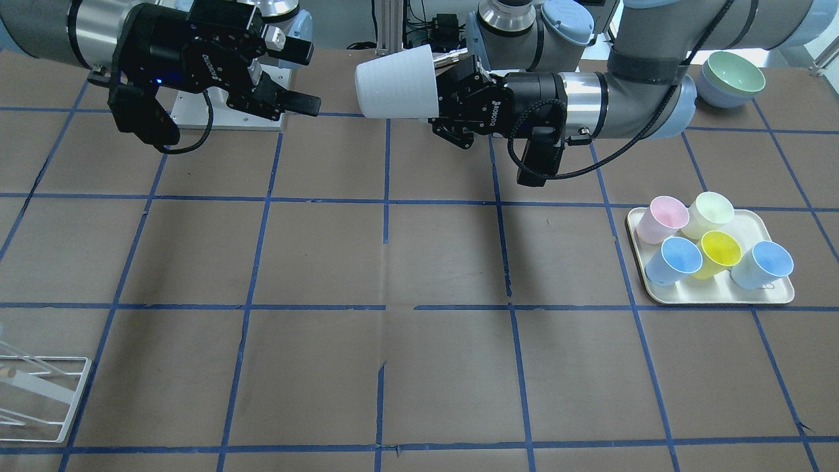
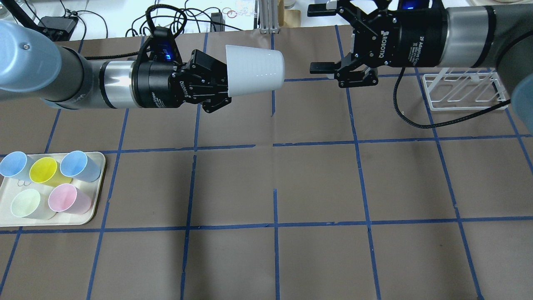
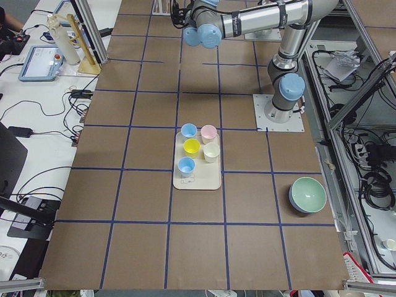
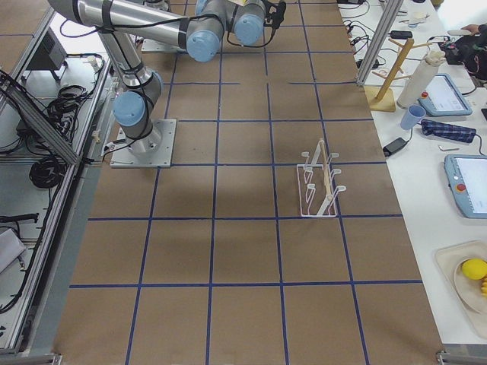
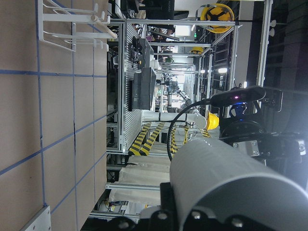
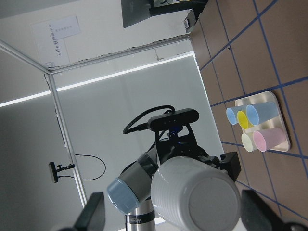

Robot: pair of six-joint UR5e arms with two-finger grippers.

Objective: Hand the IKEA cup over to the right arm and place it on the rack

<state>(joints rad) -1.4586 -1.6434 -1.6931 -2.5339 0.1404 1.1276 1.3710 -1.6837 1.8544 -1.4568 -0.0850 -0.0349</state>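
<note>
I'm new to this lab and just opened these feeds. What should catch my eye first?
First is the pale IKEA cup, held sideways in mid-air by the left hand. Its base points at the wide-open right hand, which is just short of it between the two arms. Next come the tray of five pastel cups on the robot's left side of the table, and the white rack on its right.

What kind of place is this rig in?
Likely a robotics lab or test cell: left arm and right arm at a tape-gridded table, a teach pendant on the side bench, yellow hard hats in the background.
</note>
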